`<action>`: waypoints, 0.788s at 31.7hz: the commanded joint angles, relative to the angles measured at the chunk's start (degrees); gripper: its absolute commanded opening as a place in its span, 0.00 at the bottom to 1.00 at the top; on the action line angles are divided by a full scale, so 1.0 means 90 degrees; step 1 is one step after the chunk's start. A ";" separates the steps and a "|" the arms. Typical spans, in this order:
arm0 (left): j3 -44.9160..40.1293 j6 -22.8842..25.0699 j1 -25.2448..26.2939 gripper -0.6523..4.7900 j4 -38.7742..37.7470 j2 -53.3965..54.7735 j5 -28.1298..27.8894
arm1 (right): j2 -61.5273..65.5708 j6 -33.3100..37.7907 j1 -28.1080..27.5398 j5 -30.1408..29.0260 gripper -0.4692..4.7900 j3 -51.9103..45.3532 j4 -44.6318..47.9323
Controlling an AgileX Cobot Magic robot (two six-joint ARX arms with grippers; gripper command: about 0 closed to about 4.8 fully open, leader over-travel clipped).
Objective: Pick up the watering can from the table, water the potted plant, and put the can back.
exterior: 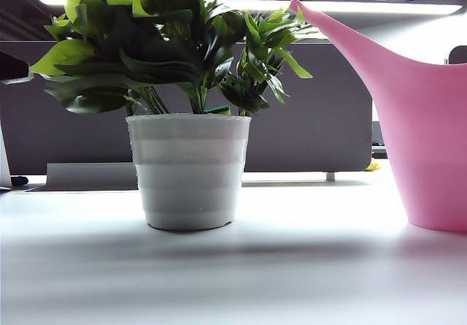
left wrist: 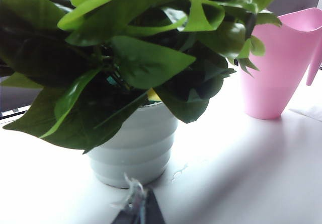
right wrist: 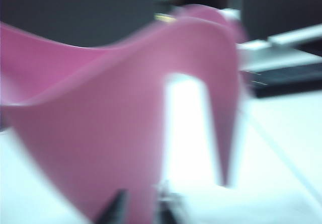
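The potted plant (exterior: 188,170), green leaves in a white ribbed pot, stands on the white table (exterior: 292,266) left of centre. The pink watering can (exterior: 430,142) stands upright to its right, its spout (exterior: 328,25) reaching toward the leaves. Only the tip of my left gripper shows in the exterior view. My left gripper (left wrist: 139,205) is shut and empty, low over the table just short of the pot (left wrist: 138,143), with the can (left wrist: 274,68) further off. The right wrist view is blurred. My right gripper (right wrist: 142,211) is close to the can's body (right wrist: 100,133) beside its handle (right wrist: 226,108), its fingers a little apart and holding nothing.
A dark partition wall (exterior: 321,120) runs behind the table. A pale flat board (exterior: 87,175) leans at the back left and a small yellow thing (exterior: 373,166) lies behind the can. A dark flat object (right wrist: 287,78) lies beyond the can's handle.
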 commanded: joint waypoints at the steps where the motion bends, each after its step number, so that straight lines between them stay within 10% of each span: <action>1: 0.0007 -0.0017 -0.0015 0.11 0.0066 0.0007 0.0027 | 0.0000 0.0066 0.0002 0.1090 1.00 -0.0015 0.0168; 15: 0.0007 -0.0017 -0.0017 0.11 0.0068 0.0007 0.0024 | 0.0002 -0.1778 -0.0158 0.1625 0.97 -0.0022 0.0670; 25: 0.0007 -0.0017 -0.0017 0.11 0.0066 0.0007 0.0027 | 0.1277 -0.1821 -0.1263 0.0248 0.88 0.0029 0.1537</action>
